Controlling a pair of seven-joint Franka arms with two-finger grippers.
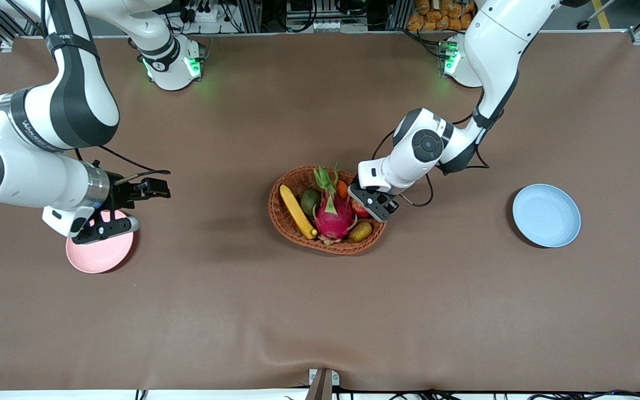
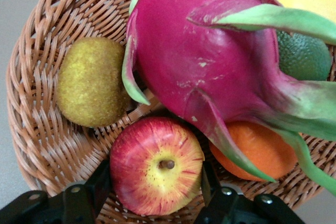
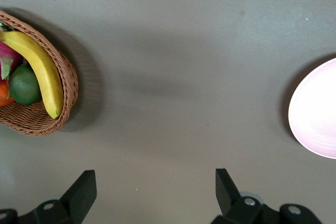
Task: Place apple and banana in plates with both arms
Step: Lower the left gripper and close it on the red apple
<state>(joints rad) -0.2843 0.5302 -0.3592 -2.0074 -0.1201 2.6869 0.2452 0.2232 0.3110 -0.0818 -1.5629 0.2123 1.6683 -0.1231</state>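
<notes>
The red and yellow apple (image 2: 156,165) lies in the woven basket (image 1: 273,215), at its end toward the left arm. My left gripper (image 2: 155,183) is shut on it, one finger pressed against each side; the front view shows that gripper (image 1: 365,206) low in the basket over the apple (image 1: 359,209). The yellow banana (image 1: 296,211) lies along the basket's other end. My right gripper (image 1: 131,208) hangs open and empty over the edge of the pink plate (image 1: 100,253). The blue plate (image 1: 546,215) sits empty toward the left arm's end of the table.
A magenta dragon fruit (image 1: 332,214) fills the basket's middle, right against the apple. Around it lie a green avocado (image 1: 309,201), an orange fruit (image 1: 343,189) and a brownish oval fruit (image 1: 360,231). Brown table cloth stretches between basket and plates.
</notes>
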